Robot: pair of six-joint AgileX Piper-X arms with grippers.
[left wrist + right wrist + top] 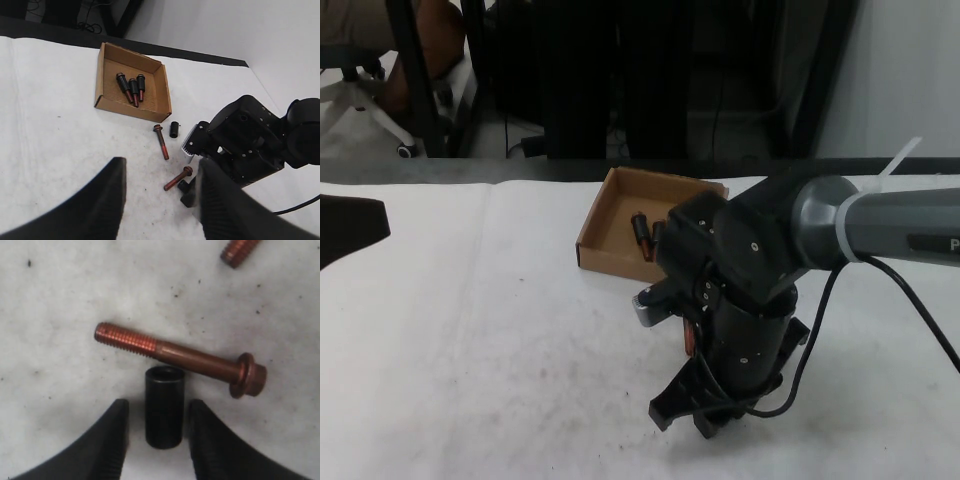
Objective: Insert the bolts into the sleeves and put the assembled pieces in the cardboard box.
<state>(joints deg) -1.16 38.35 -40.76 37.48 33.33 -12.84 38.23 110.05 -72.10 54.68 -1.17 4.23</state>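
A black sleeve (165, 412) lies on the white bench between the fingers of my right gripper (158, 405), which is open around it. A copper bolt (185, 357) lies just beyond the sleeve's mouth, and the tip of a second bolt (240, 250) shows farther off. From the left wrist view I see the cardboard box (131, 107) holding three assembled pieces (131, 89). In front of the box lie two loose bolts (161, 142) (177, 179) and another sleeve (174, 129). My left gripper (161, 162) hovers open above the bench, holding nothing. The right gripper (705, 410) is lowered to the bench near the front.
The right arm's thick black wrist (750, 270) stands between the box (595, 225) and the front of the bench. Its cable (820, 330) loops to the right. White cloth (470, 330) covers the bench to the left. Chair legs (360, 100) stand behind the bench.
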